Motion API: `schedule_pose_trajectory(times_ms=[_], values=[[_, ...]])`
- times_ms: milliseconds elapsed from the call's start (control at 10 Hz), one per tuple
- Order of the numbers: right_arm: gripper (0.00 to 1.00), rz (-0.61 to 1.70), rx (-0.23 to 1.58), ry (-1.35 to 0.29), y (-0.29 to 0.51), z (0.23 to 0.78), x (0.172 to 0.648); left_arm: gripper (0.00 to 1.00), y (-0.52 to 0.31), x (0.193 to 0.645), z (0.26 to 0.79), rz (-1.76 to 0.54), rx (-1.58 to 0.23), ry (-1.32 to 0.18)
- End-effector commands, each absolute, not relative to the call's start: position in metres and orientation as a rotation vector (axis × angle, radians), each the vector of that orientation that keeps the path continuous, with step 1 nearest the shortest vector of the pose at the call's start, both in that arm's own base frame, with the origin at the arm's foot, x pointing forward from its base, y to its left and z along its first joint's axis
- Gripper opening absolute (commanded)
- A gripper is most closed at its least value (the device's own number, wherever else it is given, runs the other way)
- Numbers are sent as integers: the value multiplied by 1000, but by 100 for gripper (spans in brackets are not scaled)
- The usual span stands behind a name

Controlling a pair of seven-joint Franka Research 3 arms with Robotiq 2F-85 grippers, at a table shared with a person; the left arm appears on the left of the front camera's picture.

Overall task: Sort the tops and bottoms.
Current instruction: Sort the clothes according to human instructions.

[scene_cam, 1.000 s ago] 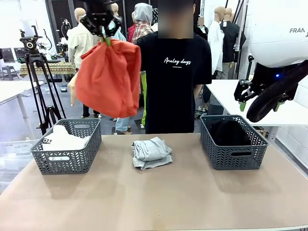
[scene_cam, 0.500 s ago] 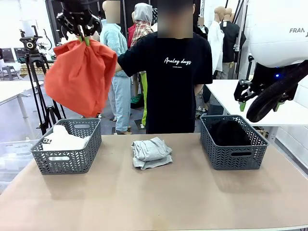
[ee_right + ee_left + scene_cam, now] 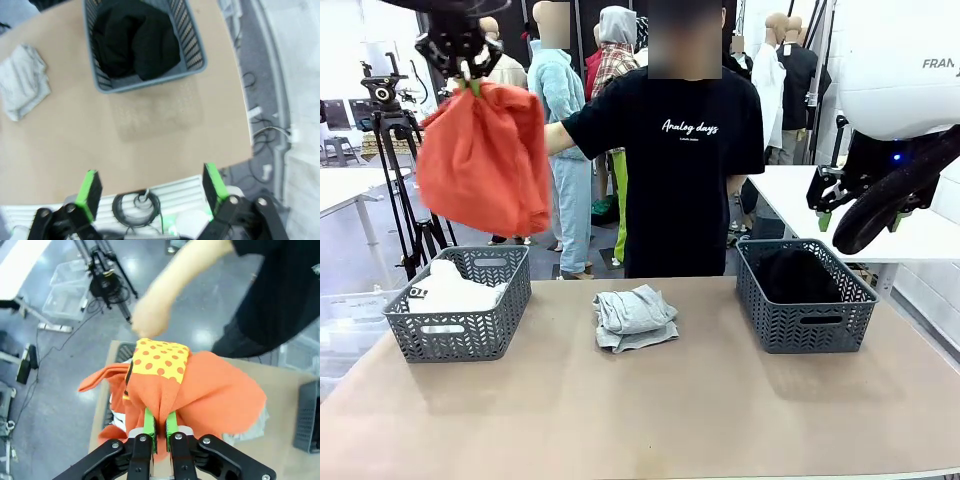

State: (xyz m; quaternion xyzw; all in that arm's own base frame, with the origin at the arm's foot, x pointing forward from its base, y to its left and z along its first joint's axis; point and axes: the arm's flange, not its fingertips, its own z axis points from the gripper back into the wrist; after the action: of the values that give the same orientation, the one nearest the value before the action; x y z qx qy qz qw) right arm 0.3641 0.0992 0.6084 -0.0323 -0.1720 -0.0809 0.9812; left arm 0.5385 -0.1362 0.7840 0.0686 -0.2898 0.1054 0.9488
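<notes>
Left gripper (image 3: 467, 75) has swung leftward across the far side of the table (image 3: 650, 420) in the last second, carrying the orange top (image 3: 485, 160) from in front of the person's shoulder to a spot high above the left basket (image 3: 460, 335); jaws clamped tight on a bunched fold of the cloth, and in the wrist view the green pads (image 3: 148, 421) pinch the fabric with almost no gap; a yellow patch with orange dots shows on the garment's upper side there.

Top hangs free, its hem well clear of the basket rim; the white tee (image 3: 450, 288) already lies in that basket.

Person's hand (image 3: 147, 317) now reaches out just beyond the hanging cloth; cannot tell whether it touches.

Unchanged: grey top (image 3: 635, 315) folded on the table between the two baskets, untouched; right basket (image 3: 810, 320) holds a dark garment (image 3: 795, 275); right gripper (image 3: 860, 222) parked high at the right, jaws spread wide with nothing between them, same pose throughout.

Judgement: the transfer leg looks nearly finished; the orange piece sits over the tops basket, so a lowering and release would seem the next need; a drop from this height risks draping over the rim. The grey top would be left to sort after that.
</notes>
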Motion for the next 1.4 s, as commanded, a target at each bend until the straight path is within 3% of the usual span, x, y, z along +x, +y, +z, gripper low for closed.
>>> schedule_pose_trajectory(times_ms=[0, 300, 400, 500, 800, 1100, 1300], values=[[100, -161, -83, -342, 100, 610, 365, 0, -111, 553, 757, 231, 104, -573], [100, -161, -83, -342, 100, 610, 365, 0, -71, 581, 725, 220, 71, -511], [100, -161, -83, -342, 100, 610, 365, 0, -73, 578, 735, 360, 67, -524], [100, -161, -83, -342, 100, 610, 365, 0, -76, 583, 724, 248, 100, -524], [100, -161, -83, -342, 100, 610, 365, 0, -74, 586, 719, 271, 92, -513], [100, -161, -83, -342, 100, 610, 365, 0, -50, 605, 657, 197, 52, -363], [100, -161, -83, -342, 100, 610, 365, 0, -23, 604, 636, 203, 38, -381]])
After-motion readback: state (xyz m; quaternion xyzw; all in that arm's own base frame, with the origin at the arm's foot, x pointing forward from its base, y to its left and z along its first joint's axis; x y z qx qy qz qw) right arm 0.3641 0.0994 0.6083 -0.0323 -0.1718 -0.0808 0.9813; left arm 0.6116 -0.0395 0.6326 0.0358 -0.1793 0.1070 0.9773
